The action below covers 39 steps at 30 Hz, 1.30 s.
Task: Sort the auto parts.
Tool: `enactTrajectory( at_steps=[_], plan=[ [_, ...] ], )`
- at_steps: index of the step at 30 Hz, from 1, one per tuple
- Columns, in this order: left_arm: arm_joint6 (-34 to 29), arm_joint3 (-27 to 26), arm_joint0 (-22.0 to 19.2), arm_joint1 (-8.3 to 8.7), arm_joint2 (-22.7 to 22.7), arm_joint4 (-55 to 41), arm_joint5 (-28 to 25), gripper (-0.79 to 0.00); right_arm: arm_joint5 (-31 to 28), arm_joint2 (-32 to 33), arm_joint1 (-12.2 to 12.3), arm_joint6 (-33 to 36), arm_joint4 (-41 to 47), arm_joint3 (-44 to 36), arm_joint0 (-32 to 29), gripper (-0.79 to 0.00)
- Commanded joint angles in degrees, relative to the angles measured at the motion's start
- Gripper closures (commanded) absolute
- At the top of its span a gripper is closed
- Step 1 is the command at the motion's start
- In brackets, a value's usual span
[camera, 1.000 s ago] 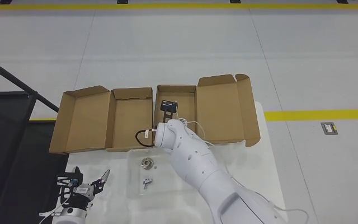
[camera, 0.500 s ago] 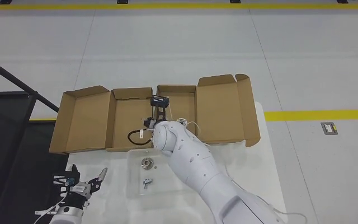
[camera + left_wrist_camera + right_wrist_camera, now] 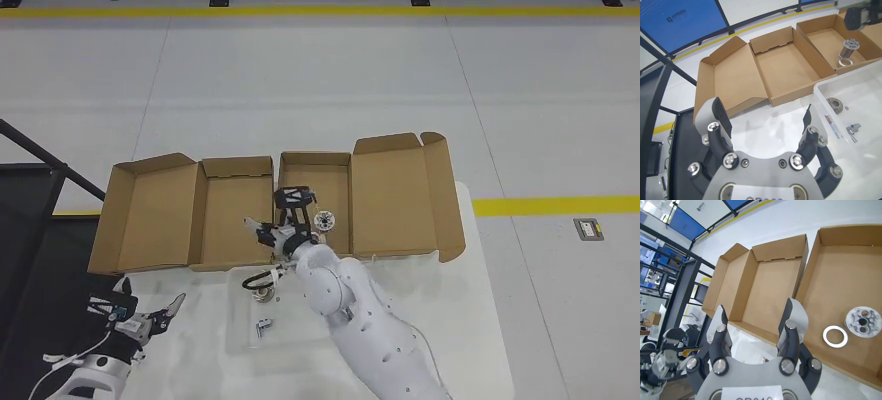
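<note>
parts lie in two places. a slotted round hub (image 3: 324,221) stands on end in the right cardboard box (image 3: 315,168), close to its near wall, and a flat metal ring (image 3: 835,336) lies on the box floor just beside it, on its left. the right wrist view looks down on the hub's face and its holes, while the left wrist view shows its side as a short ribbed cylinder. a round flange (image 3: 834,104) with a centre hole and a small grey bracket (image 3: 853,129) lie apart in a clear plastic bin (image 3: 816,89). the bin sits on the white table (image 3: 480,300) just near the boxes.

the right gripper (image 3: 756,306) hangs above the near edge where the two boxes meet, fingers apart with nothing between them. the left gripper (image 3: 762,106) is over the bare tabletop at the near left, just left of the bin, fingers also spread and holding nothing.

the left cardboard box (image 3: 235,210) stands side by side against the right one, and both have their lids folded open.

a printed sticker (image 3: 832,124) runs along the bin's wall, its text too small to make out. each gripper's base carries a white label cut off by the frame edge.
</note>
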Motion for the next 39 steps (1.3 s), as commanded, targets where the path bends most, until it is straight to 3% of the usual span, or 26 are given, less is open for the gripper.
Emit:
enactTrajectory(
  at_steps=[1, 3, 5, 11, 20, 25, 29, 32, 39],
  plan=[
    [-0.83, 0.41, -0.80, 0.20, -0.02, 0.22, -2.60, -0.785, -3.36, 2.04, 1.29, 3.41, -2.40, -11.49, -7.08, -0.603],
    [-1.73, 0.64, -1.77, 0.44, 0.11, 0.83, -5.26, -0.785, -7.54, 3.49, 2.30, 5.75, -3.57, -17.68, -11.60, -0.613],
    [-2.74, 0.74, -3.15, 0.66, 0.46, 2.34, -6.70, -0.785, -11.19, 4.89, 3.14, 7.81, -4.54, -21.88, -14.81, -0.785],
    [-5.13, -2.05, -7.81, 1.04, 3.40, 3.89, -11.00, -0.785, -9.40, 6.38, 3.48, 8.96, -4.59, -23.77, -16.82, -0.785],
    [-5.93, -2.95, -8.07, 1.15, 3.82, 4.48, -12.40, -0.785, -9.40, 6.38, 3.48, 8.96, -4.59, -23.77, -16.82, -0.785],
    [-7.27, -3.83, -7.08, 1.02, 5.84, 6.28, -10.69, -0.785, -14.06, 9.48, 4.06, 1.18, 0.59, -24.75, -20.04, -0.785],
    [-13.78, -7.34, -8.10, 1.26, 6.52, 6.62, -13.16, -0.785, -23.59, 13.02, 5.12, -3.49, 4.20, -27.64, -22.94, -0.785],
    [-20.87, -8.79, -10.51, 1.71, 6.48, 4.89, -18.68, -0.785, -29.90, 15.89, 6.05, -2.80, 7.12, -29.53, -24.68, -0.785],
    [-39.29, -6.10, -21.27, 2.79, 10.11, -1.57, -31.49, -0.785, -43.08, 23.99, 8.61, 4.51, 17.93, -32.86, -29.12, -0.785]
  ],
)
